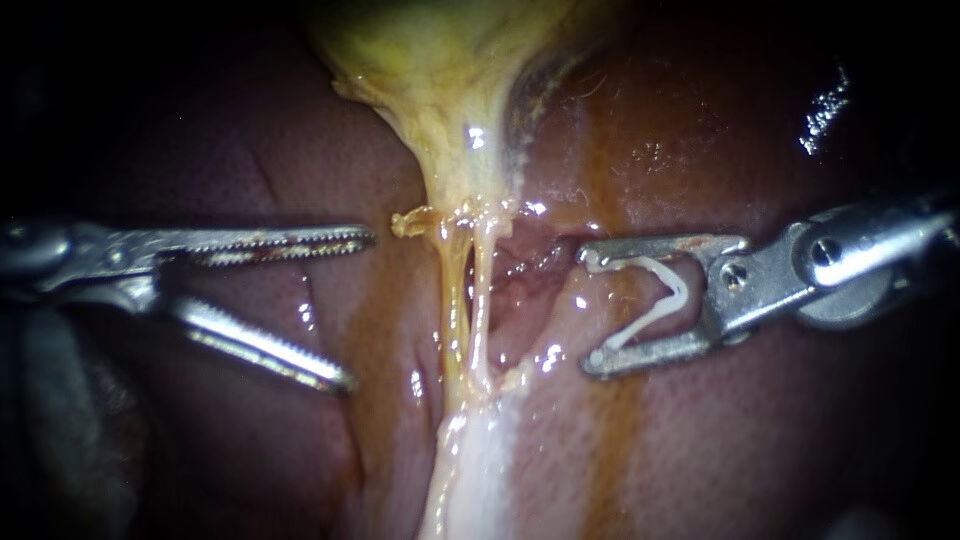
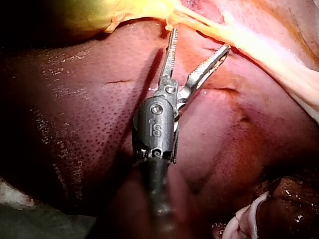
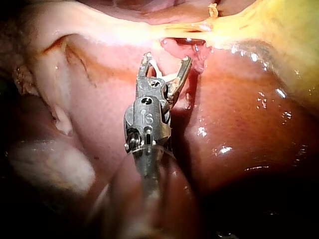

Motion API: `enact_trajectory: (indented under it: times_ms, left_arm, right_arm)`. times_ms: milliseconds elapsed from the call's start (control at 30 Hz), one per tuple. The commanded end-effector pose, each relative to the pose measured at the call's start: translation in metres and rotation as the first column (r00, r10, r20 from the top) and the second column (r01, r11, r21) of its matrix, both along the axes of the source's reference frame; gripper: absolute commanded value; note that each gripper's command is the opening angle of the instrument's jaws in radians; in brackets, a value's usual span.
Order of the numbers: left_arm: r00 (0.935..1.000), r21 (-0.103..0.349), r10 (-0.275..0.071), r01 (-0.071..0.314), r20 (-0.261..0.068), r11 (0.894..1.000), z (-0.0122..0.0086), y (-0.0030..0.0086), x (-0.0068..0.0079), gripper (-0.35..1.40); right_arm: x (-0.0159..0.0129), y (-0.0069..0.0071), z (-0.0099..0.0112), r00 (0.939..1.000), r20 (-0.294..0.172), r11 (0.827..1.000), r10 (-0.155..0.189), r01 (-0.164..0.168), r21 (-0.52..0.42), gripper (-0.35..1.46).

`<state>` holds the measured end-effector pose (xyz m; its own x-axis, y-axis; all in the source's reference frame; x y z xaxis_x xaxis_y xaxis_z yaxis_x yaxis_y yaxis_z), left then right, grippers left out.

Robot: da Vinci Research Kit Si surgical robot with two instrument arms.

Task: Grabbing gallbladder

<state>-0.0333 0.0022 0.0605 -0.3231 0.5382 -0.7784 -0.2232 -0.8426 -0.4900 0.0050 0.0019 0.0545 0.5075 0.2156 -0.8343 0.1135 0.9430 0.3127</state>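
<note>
Soft, slick, thin-walled gallbladder (image 1: 440, 70) at twelve o'clock probably tears easily; grasp its tapering neck. The left instrument (image 1: 355, 310) end effector is spread, empty; the right instrument (image 1: 592, 310) end effector holds a white clip (image 1: 682, 295).

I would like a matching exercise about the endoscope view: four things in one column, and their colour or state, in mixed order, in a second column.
Column one:
1. left instrument
2. right instrument
3. gallbladder
4. liver

Column two:
A. yellowish
B. open, holding nothing
C. reddish brown
D. carries a white clip

Pairs: 1-B, 2-D, 3-A, 4-C.
</note>
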Motion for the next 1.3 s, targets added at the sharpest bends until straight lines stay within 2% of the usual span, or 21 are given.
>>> enact_trajectory:
  times_ms: [33,100,433,533,667,1000,1133,1300]
  left_arm:
    - [1.0000,0.000,0.002,-0.002,-0.002,1.000,0.0001,0.0001,0.0000,0.71]
    - [1.0000,0.007,0.001,-0.001,-0.004,1.000,0.0002,0.0004,0.0000,0.71]
    - [1.0000,0.034,-0.003,0.004,-0.004,0.999,0.0020,0.0041,-0.0014,0.79]
    - [0.9997,0.056,-0.014,0.015,-0.018,0.998,0.0027,0.0049,-0.0019,0.78]
    - [0.9985,0.095,-0.013,0.018,-0.054,0.995,0.0035,0.0059,-0.0027,0.71]
    - [0.9936,0.158,-0.004,0.022,-0.113,0.987,0.0044,0.0066,-0.0032,0.52]
    - [0.9924,0.180,-0.011,0.033,-0.123,0.983,0.0044,0.0067,-0.0036,0.51]
    - [0.9906,0.205,-0.018,0.046,-0.136,0.978,0.0047,0.0066,-0.0037,0.37]
  right_arm:
    - [0.0000,0.0000,0.0000,1.0000,0.000,1.000,0.000,0.000,0.000,0.50]
    - [0.0000,0.0000,0.0000,1.0000,0.000,1.000,0.000,0.000,0.000,0.50]
    - [0.0000,0.0000,0.0000,1.0000,0.000,1.000,0.000,0.000,0.000,0.50]
    - [0.0000,0.0000,0.0000,1.0000,0.000,1.000,0.000,0.000,0.000,0.50]
    - [0.0000,0.0000,0.0000,1.0000,0.000,1.000,0.000,0.000,0.000,0.50]
    - [0.0000,0.0000,0.0000,1.0000,0.000,1.000,0.000,0.000,0.000,0.50]
    - [0.0000,0.0000,0.0000,1.0000,0.000,1.000,0.000,0.000,0.000,0.50]
    - [0.0001,0.0000,0.0000,1.0000,0.000,1.000,0.000,0.000,0.000,0.50]
